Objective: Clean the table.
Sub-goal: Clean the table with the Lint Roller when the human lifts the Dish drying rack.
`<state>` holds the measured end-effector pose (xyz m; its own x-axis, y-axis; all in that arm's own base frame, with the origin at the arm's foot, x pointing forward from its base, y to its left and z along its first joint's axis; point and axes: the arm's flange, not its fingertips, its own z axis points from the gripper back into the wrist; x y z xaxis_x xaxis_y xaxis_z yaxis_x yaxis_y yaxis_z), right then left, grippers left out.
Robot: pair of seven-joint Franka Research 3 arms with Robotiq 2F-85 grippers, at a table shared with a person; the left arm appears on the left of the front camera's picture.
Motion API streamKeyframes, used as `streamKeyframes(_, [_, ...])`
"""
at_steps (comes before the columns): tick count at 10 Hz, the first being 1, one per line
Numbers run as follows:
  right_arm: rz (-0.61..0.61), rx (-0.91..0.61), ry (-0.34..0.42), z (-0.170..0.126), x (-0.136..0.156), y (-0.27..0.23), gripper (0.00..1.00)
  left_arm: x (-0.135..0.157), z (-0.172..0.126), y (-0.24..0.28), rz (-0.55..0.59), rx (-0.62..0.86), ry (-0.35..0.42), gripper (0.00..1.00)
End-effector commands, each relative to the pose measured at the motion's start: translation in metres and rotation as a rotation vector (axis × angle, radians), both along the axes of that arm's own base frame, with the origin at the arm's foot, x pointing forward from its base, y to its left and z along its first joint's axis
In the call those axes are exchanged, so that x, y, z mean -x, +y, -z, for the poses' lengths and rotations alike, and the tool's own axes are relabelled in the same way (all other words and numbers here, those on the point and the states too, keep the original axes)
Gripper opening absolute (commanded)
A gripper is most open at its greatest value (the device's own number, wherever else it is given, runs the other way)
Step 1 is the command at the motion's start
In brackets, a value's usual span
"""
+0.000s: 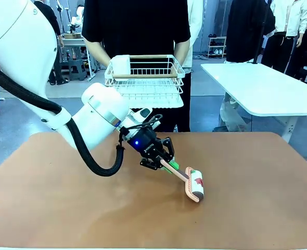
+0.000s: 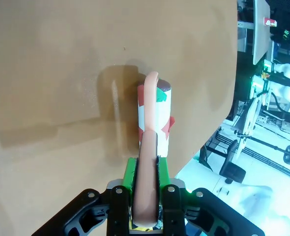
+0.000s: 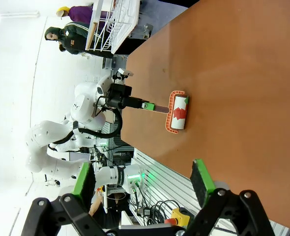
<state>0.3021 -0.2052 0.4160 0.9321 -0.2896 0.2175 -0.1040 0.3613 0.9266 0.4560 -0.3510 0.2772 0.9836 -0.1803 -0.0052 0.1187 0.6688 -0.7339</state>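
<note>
Two pincers in service. From left: left pincer [image 1: 169, 164] clamped on pink handle of lint roller [image 1: 195, 183]; roller head resting on terracotta table [image 1: 65, 203], just right of centre. Behind, at far side: white wire rack [image 1: 145, 73] held clear of table by person [image 1: 138, 21]. Right pincer [image 3: 142, 183] spread apart, gripping nothing, near table edge.

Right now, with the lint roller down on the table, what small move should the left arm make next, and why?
Probably a short rolling stroke across the table. The left tool is shut on the handle of the lint roller, whose drum seems to rest on the surface, with bare top all around, so a stroke should clean fresh area.
</note>
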Motion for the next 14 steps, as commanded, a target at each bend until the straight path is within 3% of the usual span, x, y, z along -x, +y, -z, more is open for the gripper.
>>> streamKeyframes(1, [-0.001, -0.012, -0.013, -0.003, 0.001, 0.000, 1.00, 0.001, 0.017, 0.003, -0.053, -0.070, -0.040, 0.21])
streamKeyframes(2, [-0.001, -0.012, -0.013, -0.003, 0.001, 0.000, 1.00, 0.002, -0.002, 0.003, -0.044, -0.042, -0.051, 0.21])
streamKeyframes(3, [-0.001, -0.012, -0.013, -0.003, 0.001, 0.000, 1.00, 0.001, -0.028, 0.002, -0.042, -0.006, -0.011, 0.21])
streamKeyframes(4, [-0.001, -0.012, -0.013, -0.003, 0.001, 0.000, 1.00, 0.001, -0.060, 0.000, -0.041, 0.003, -0.074, 0.21])
streamKeyframes(6, [-0.001, -0.012, -0.013, -0.003, 0.001, 0.000, 1.00, 0.002, -0.112, 0.001, -0.046, 0.044, -0.085, 0.21])
streamKeyframes(10, [-0.001, -0.012, -0.013, -0.003, 0.001, 0.000, 1.00, 0.002, -0.139, 0.023, -0.035, 0.013, -0.070, 0.21])
streamKeyframes(11, [-0.001, -0.012, -0.013, -0.003, 0.001, 0.000, 1.00, 0.004, -0.162, 0.049, -0.067, -0.008, -0.101, 0.21])
streamKeyframes(12, [-0.001, -0.012, -0.013, -0.003, 0.001, 0.000, 1.00, 0.009, -0.181, 0.088, -0.080, -0.016, -0.071, 0.21])
streamKeyframes(14, [-0.001, -0.012, -0.013, -0.003, 0.001, 0.000, 1.00, 0.028, -0.208, 0.192, -0.144, 0.024, -0.145, 0.21])
